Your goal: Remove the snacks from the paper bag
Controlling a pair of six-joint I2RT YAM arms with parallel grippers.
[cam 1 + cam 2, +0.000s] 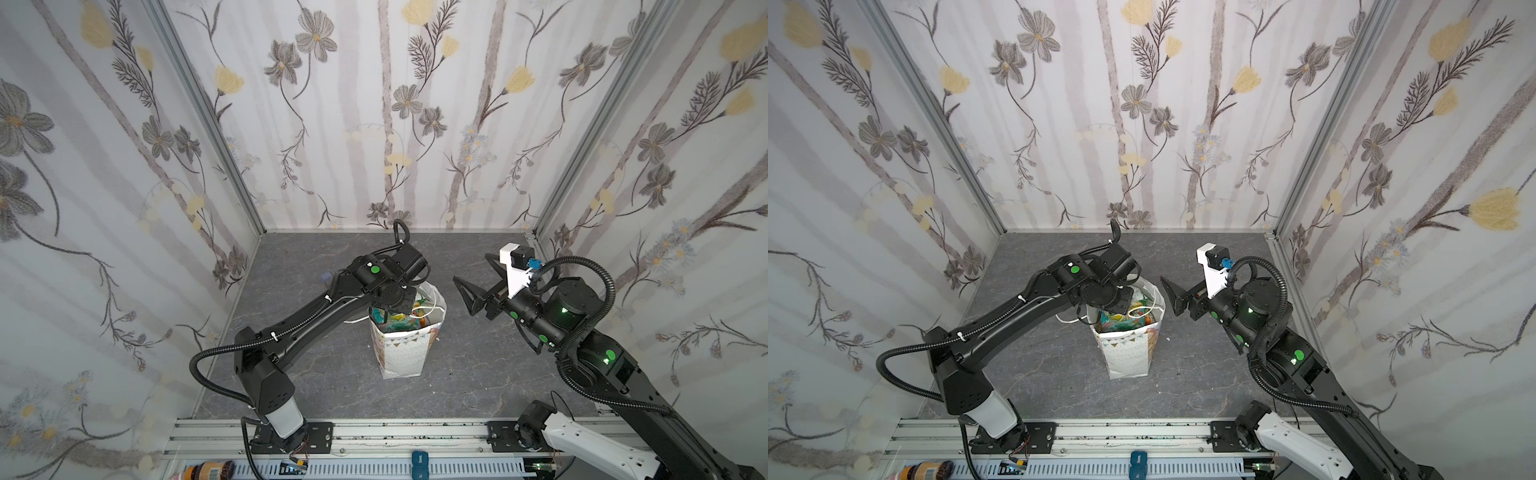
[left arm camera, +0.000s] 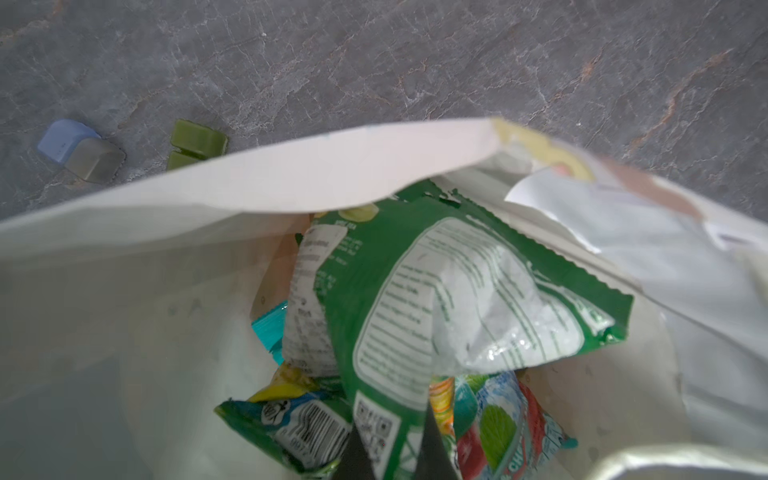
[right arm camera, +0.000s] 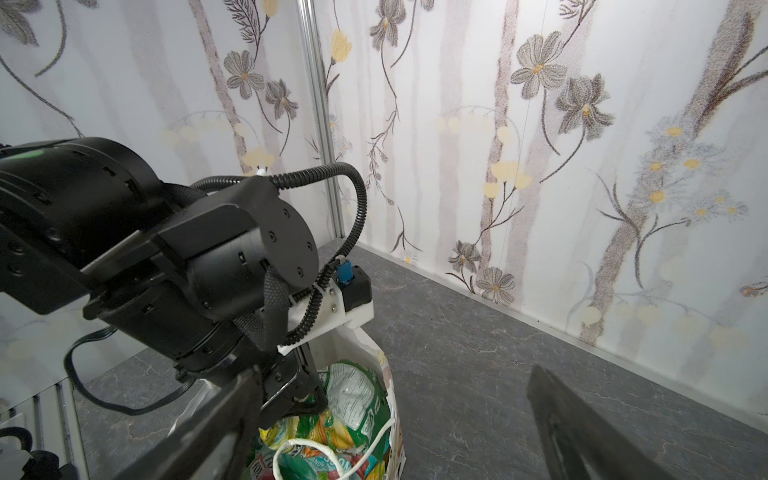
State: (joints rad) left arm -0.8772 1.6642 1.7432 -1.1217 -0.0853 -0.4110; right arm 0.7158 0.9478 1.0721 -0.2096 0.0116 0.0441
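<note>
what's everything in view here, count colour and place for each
white paper gift bag with cord handles: one, white with dots and bunting, upright mid-table
glossy plastic snack packets: several, green, teal, yellow, red, all inside the bag
small plastic blocks: about four, blue, grey, green, on the table beside the bag
grey marbled table: one, grey, under everything
floral wallpaper walls: three, white and grey with yellow flowers, around the table
left gripper: one, black, in the bag's mouth, shut on a green packet
right gripper: one, black, open, in the air beside the bag
</note>
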